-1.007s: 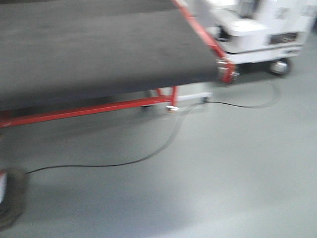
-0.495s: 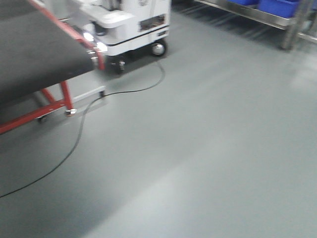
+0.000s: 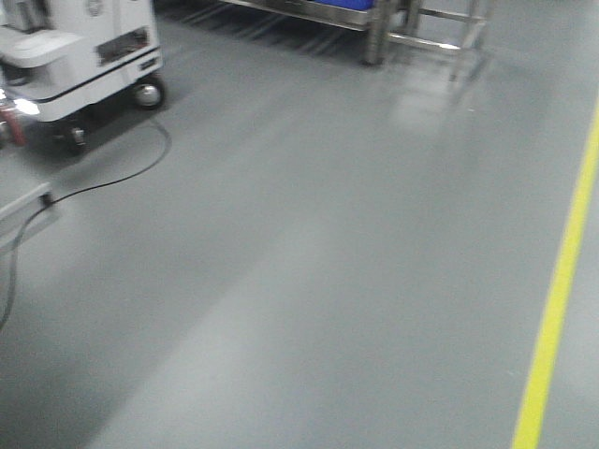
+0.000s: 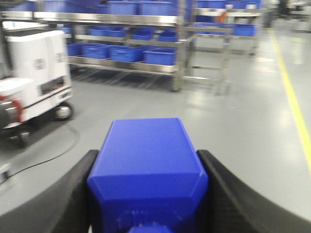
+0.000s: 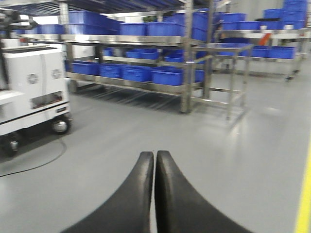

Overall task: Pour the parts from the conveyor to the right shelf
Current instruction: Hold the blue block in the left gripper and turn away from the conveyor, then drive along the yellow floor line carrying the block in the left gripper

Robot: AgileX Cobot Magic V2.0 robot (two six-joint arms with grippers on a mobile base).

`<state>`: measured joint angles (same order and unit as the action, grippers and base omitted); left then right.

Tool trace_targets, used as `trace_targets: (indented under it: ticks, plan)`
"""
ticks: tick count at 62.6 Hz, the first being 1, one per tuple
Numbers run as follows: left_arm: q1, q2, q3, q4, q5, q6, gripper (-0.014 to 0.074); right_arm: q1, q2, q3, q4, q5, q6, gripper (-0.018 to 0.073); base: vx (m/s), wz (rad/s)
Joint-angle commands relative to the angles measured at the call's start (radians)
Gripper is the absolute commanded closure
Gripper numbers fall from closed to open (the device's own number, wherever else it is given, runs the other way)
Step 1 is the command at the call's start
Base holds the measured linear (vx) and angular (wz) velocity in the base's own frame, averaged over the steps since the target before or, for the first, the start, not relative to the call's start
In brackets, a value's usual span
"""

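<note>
Transit stage: left jaws clamp the blue part (image 4: 147, 160); right jaws closed, empty; right shelf (image 5: 121, 39) far ahead; pouring not yet done.

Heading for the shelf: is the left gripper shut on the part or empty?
Shut on the blue block: the left wrist view shows the left gripper's black fingers pressing its sides.

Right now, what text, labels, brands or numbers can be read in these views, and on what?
None can be read.
White wheeled machine: round marks and a dark panel, too blurred to read.
Blue bins on the steel shelf: no labels legible.
Held blue block: no marking shows.
</note>
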<state>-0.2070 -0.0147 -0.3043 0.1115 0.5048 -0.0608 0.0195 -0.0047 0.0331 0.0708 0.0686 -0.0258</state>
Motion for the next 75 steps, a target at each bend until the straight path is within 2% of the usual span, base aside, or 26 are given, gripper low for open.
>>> trace_targets:
  ticks: [1, 49, 75]
  plan:
    - [-0.008, -0.002, -0.025, -0.001, -0.089, -0.003, 0.0603, -0.003, 0.015, 0.015, -0.006, -0.075, -0.007, 0.0568, -0.13, -0.68]
    - [-0.008, -0.002, -0.026, 0.000, -0.089, -0.003, 0.0603, -0.003, 0.015, 0.015, -0.006, -0.075, -0.007, 0.0568, 0.04, -0.80]
    - [-0.008, -0.002, -0.026, 0.000, -0.089, -0.003, 0.0603, -0.003, 0.015, 0.015, -0.006, -0.075, -0.007, 0.0568, 0.24, -0.30]
